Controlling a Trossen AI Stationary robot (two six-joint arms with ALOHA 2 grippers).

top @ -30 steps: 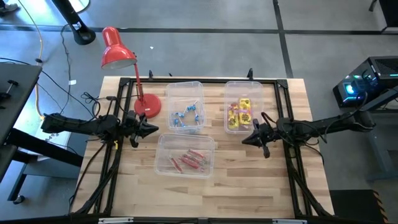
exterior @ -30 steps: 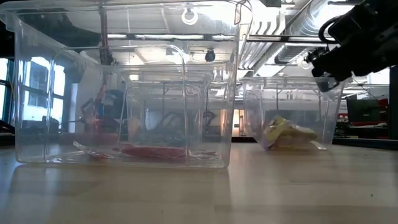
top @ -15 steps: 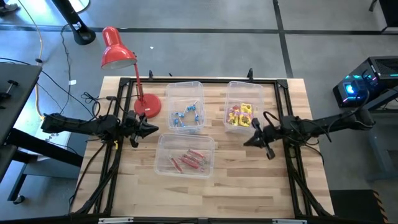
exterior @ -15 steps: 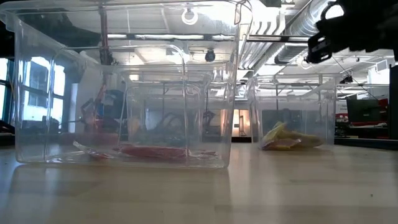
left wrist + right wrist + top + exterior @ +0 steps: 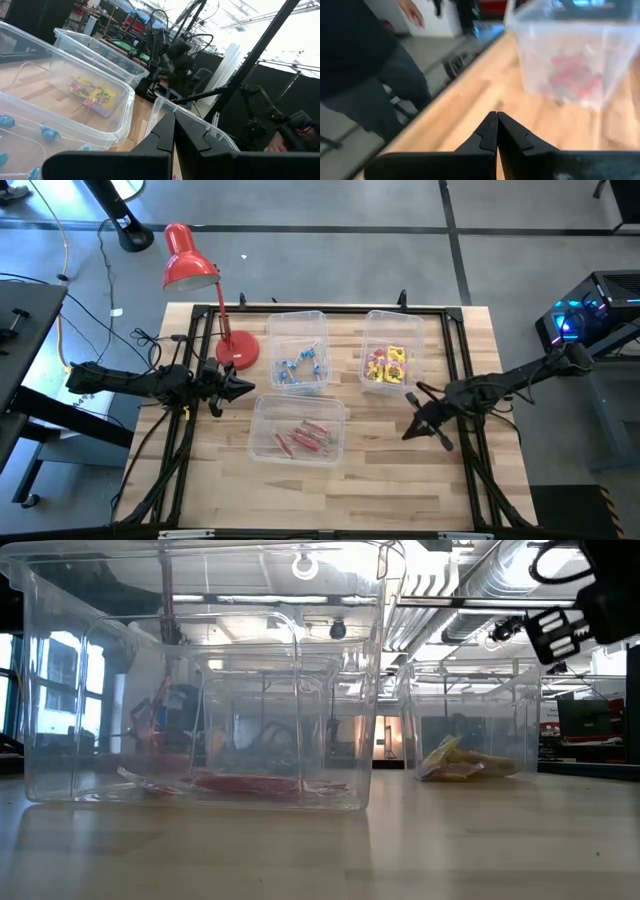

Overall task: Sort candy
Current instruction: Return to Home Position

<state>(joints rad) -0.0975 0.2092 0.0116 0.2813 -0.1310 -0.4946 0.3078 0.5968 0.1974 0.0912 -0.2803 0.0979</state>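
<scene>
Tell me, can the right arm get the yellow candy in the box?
Probably yes. The right gripper hangs near the box, whose top is open, and nothing lies between it and the yellow candy. It is shut, so it would need to open first.

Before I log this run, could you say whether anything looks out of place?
Nothing is spilled on the table. The blue pieces and red sticks are unmixed. One oddity: pinkish bits among the yellow packets, print or strays, I cannot tell.
</scene>
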